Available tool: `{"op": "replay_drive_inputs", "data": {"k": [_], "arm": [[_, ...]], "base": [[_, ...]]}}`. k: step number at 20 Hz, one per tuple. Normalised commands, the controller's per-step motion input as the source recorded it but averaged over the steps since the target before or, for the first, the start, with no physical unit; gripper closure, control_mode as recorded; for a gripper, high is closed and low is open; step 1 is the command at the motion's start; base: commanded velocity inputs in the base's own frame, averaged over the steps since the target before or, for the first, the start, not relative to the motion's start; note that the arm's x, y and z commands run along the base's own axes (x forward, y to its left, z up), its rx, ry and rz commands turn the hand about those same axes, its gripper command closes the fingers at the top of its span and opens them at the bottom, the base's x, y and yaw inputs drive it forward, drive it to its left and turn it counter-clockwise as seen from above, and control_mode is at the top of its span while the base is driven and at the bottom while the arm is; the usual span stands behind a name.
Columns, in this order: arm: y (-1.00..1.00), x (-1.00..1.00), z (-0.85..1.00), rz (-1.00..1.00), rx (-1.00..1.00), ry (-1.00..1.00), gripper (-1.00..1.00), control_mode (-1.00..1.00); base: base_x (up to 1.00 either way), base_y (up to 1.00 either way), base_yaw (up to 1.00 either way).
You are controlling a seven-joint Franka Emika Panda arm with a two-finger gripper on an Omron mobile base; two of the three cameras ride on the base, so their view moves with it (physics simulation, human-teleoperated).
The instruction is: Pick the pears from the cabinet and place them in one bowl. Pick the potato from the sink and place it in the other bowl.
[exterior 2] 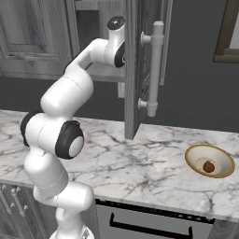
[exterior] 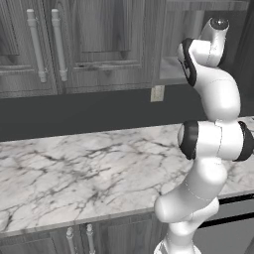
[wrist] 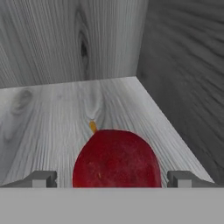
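Red and glossy, the round pear [wrist: 116, 158] sits on the grey wooden cabinet [exterior 2: 140, 56] shelf between the spread end effector [wrist: 113, 178] fingers, not yet pinched. The dull brown pear [exterior 2: 208, 166] already lies in the cream-tan bowl [exterior 2: 193, 156] on the marble worktop [exterior: 74, 168]. The red pear and the potato are left to do.

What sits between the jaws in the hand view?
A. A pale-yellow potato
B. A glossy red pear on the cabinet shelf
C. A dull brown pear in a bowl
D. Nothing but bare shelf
B: the red pear lies on the grey wood-grain cabinet shelf, with the two dark fingertips standing apart on either side of it.
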Motion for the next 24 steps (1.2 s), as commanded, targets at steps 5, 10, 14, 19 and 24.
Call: {"op": "replay_drive_inputs", "data": {"k": [5,10,14,19,24], "arm": [[0.00,0.00,0.00,0.00,0.00,0.00,1.00,-1.00],[0.00,0.00,0.00,0.00,0.00,0.03,1.00,-1.00],[0.00,-0.13,0.00,0.00,0.00,0.00,1.00,-1.00],[0.14,-0.65,0.13,0.00,0.00,-0.03,1.00,-1.00],[0.39,-0.70,0.11,0.00,0.00,-0.05,1.00,-1.00]], "base": [[0.00,0.00,0.00],[0.00,0.00,0.00],[0.00,0.00,0.00],[0.00,0.00,0.00],[0.00,0.00,0.00]]}}
